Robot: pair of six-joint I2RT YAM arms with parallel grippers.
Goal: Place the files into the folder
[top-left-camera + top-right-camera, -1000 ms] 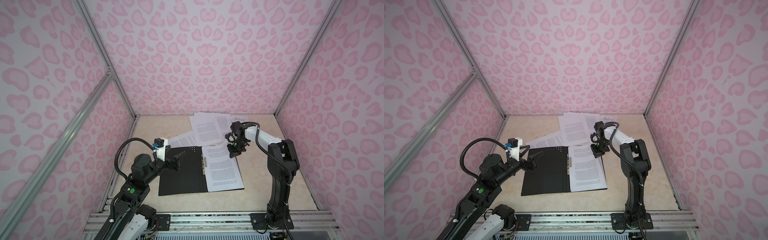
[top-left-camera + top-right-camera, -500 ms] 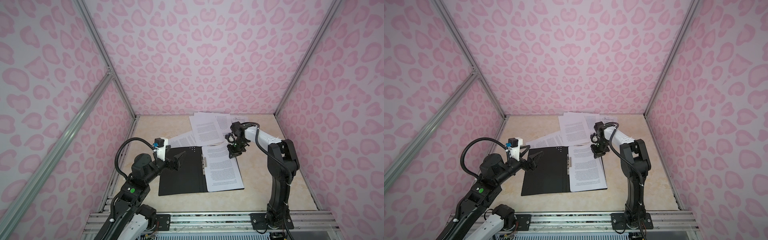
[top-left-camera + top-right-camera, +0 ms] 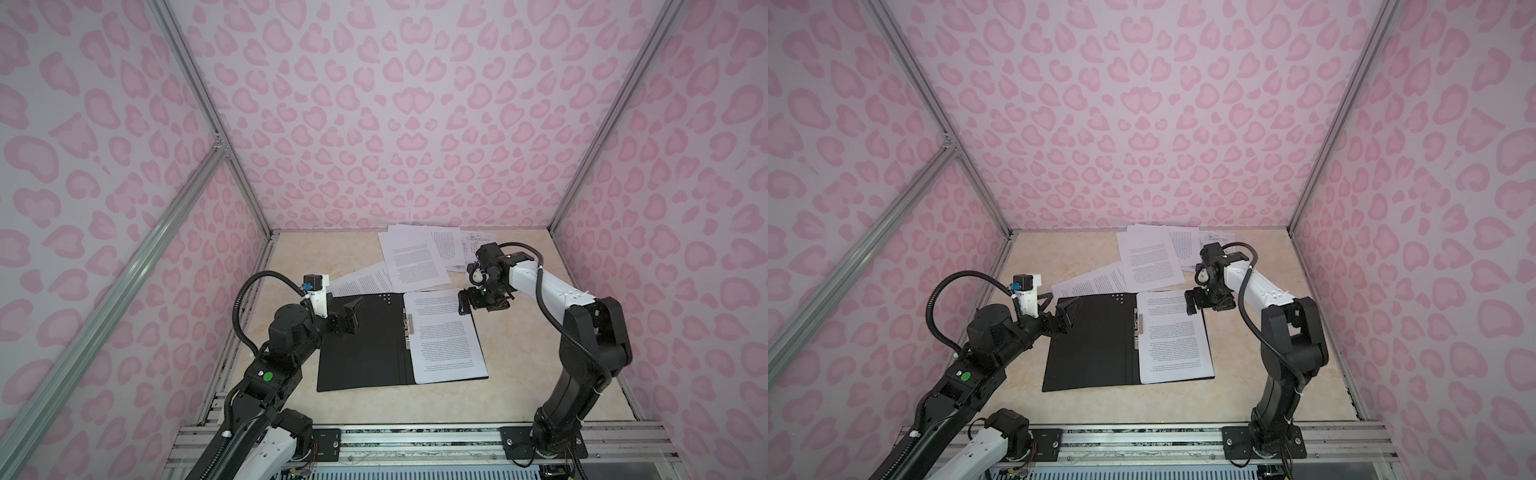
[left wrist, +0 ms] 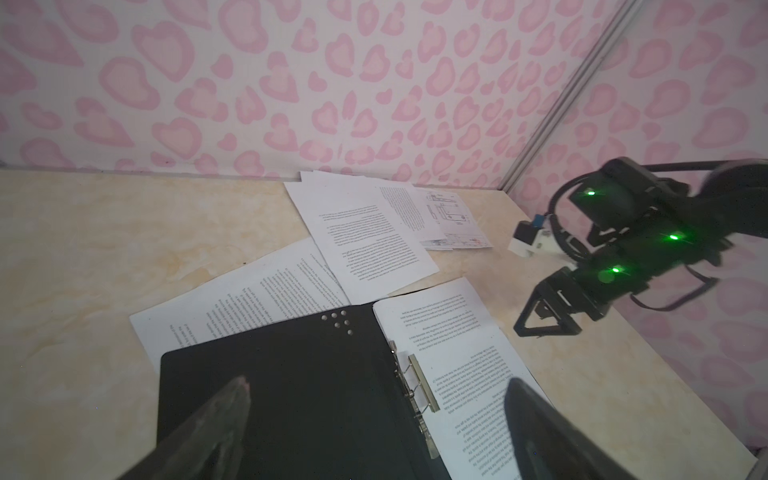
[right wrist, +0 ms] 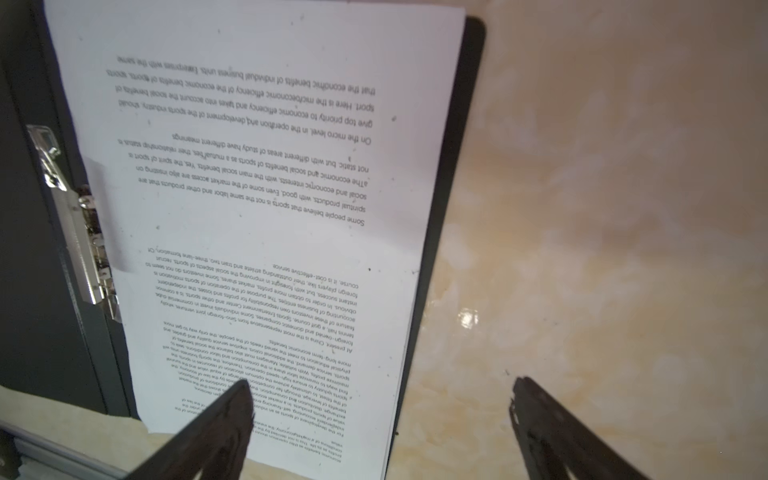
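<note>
Black folder [image 3: 361, 345] open flat | spine near-to-far | sheet [image 3: 444, 340] parallel inside

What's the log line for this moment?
folder: open flat | one sheet: on its right half | other sheets: loose beyond it | left pincer: open, above left half | right pincer: open, empty, over sheet's right edge
</note>
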